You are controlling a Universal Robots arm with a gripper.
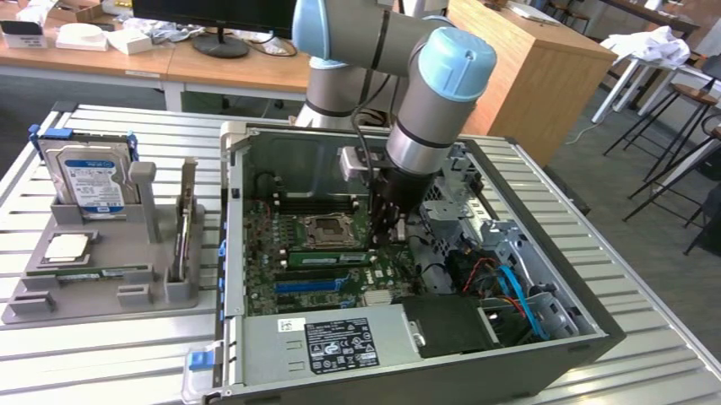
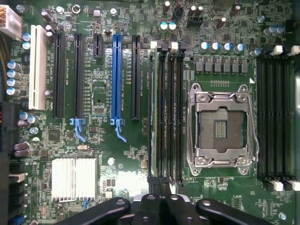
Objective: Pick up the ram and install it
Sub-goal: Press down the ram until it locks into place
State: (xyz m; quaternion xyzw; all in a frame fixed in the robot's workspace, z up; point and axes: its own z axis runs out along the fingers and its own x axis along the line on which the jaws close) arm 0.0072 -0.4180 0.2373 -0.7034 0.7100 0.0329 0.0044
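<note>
- The robot arm reaches down into the open computer case, which lies on its side on a slatted metal table.
- The gripper sits low over the motherboard, beside the empty processor socket; its jaws are clenched together.
- In the wrist view the closed fingertips meet at the end of a row of long memory slots (the bank nearest the socket).
- The ram lies seated on the board in the exterior view, a green stick with a white label, just below the socket and right by the gripper's tip; in the wrist view it appears edge-on as a thin pale strip in the slot under the fingertips. The fingers do not pinch it; whether they press on it cannot be told.
- A blue expansion slot and a silver heatsink sit further along the board.
- On the exterior view's left, a grey holder stands on the table well apart from the case, carrying an upright hard drive with a blue-white label and a small square processor chip.
- A power supply with a black label fills the near corner of the case.
</note>
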